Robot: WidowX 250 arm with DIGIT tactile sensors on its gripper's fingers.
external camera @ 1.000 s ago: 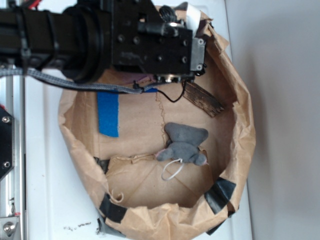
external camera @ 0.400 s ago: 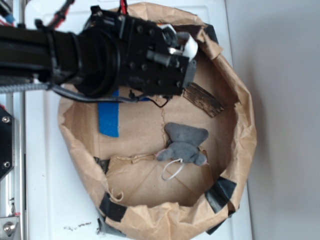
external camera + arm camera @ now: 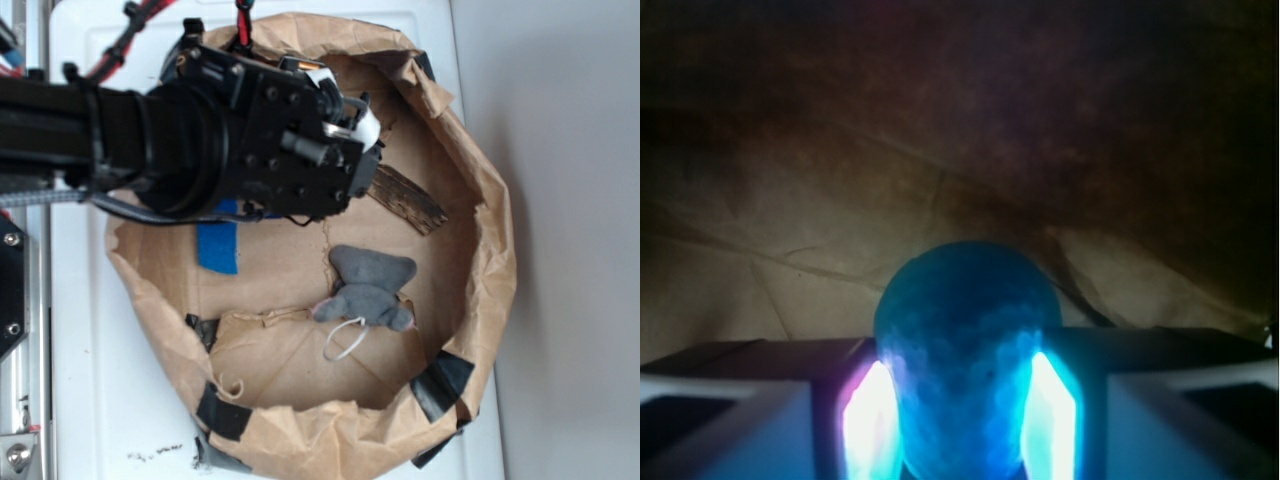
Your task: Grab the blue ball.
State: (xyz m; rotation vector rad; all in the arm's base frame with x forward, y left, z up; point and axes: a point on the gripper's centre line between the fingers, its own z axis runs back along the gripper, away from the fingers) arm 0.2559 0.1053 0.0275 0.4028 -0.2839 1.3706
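In the wrist view the teal-blue ball (image 3: pixel 965 340), fuzzy and finely textured, sits squeezed between the two glowing pads (image 3: pixel 872 420) of my gripper (image 3: pixel 965 415), which is shut on it. Brown paper lies behind the ball. In the exterior view the black wrist covers the ball, so it is hidden there. The gripper (image 3: pixel 362 125) hangs over the back left part of the brown paper bag (image 3: pixel 480 300), with one white finger showing at its tip.
A grey plush toy (image 3: pixel 372 288) with a white loop lies mid-bag. A flat blue felt strip (image 3: pixel 218 247) pokes out under the wrist. A dark wood scrap (image 3: pixel 408 198) lies at the back right. Black tape patches (image 3: pixel 445 385) hold the bag's front rim.
The wrist has swung left and toward the bag's middle, away from the back rim. The bag's left rim has shifted a little.
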